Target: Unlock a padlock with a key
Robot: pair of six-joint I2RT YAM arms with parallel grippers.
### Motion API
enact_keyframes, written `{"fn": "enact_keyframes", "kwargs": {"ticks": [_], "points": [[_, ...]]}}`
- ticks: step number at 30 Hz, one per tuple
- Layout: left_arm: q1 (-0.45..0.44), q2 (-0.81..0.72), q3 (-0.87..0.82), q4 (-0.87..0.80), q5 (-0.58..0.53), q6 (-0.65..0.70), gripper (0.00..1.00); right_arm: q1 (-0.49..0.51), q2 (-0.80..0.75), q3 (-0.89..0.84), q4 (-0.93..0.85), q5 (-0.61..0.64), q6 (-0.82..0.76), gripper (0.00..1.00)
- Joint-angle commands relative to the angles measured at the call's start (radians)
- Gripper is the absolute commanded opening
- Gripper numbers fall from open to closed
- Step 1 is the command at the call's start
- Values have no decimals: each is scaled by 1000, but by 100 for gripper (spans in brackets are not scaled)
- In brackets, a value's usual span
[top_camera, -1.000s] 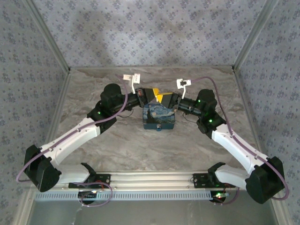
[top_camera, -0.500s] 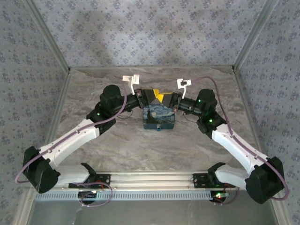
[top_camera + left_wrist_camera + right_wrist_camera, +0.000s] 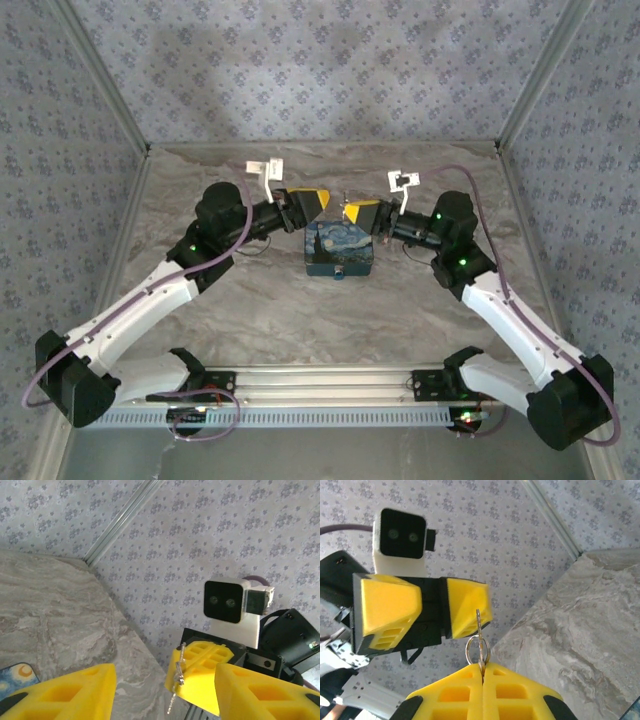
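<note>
Both grippers are sitting farther apart than a second ago. Back then I was seeing them nose to nose over the box. Now the left gripper (image 3: 315,198) is hanging off to its left and the right gripper (image 3: 481,672) off to its right, with a clear gap between their tips. The left jaws have also parted since then. On my left wrist feed its two yellow fingers (image 3: 70,692) are standing wide with nothing between them.

The right jaws are pressing together on the key (image 3: 478,625). I am watching its thin blade poking out from between the yellow fingertips, with a small metal ring (image 3: 468,651) looping round it just at the tips. From the left wrist the key is showing as a thin sliver against the front of the right gripper, lying crosswise over its fingertips without touching the left one.

The box (image 3: 340,248) is lying flat on the worktop (image 3: 250,300), about midway between the left and right edges and closer to the far edge than the near one. The padlock (image 3: 341,269) is showing as a small dark speck at the middle of the box's near side, too small for me to tell whether its shackle is closed. The key is hanging over or just beyond the box's far side, well apart from the padlock.
</note>
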Motion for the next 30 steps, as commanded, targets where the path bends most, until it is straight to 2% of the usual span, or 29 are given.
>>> {"fn": "enact_keyframes", "kwargs": {"ticks": [1, 5, 11, 16, 22, 26, 30], "points": [[5, -3, 54, -46, 58, 27, 54, -1, -17, 13, -46, -83, -42, 0], [4, 21, 87, -54, 130, 28, 52, 5, -14, 32, -77, -147, -59, 0], [3, 39, 92, -15, 224, 21, 35, 7, -11, 46, -102, -201, -64, 0], [1, 61, 100, 0, 308, 9, 36, 7, -11, 54, -114, -233, -64, 0], [1, 67, 103, -4, 320, 13, 33, 7, -8, 61, -122, -258, -63, 0], [1, 72, 106, -4, 323, 14, 23, 7, -6, 60, -124, -261, -63, 0], [0, 74, 105, -4, 329, 13, 19, 5, -8, 58, -123, -264, -63, 0]]}}
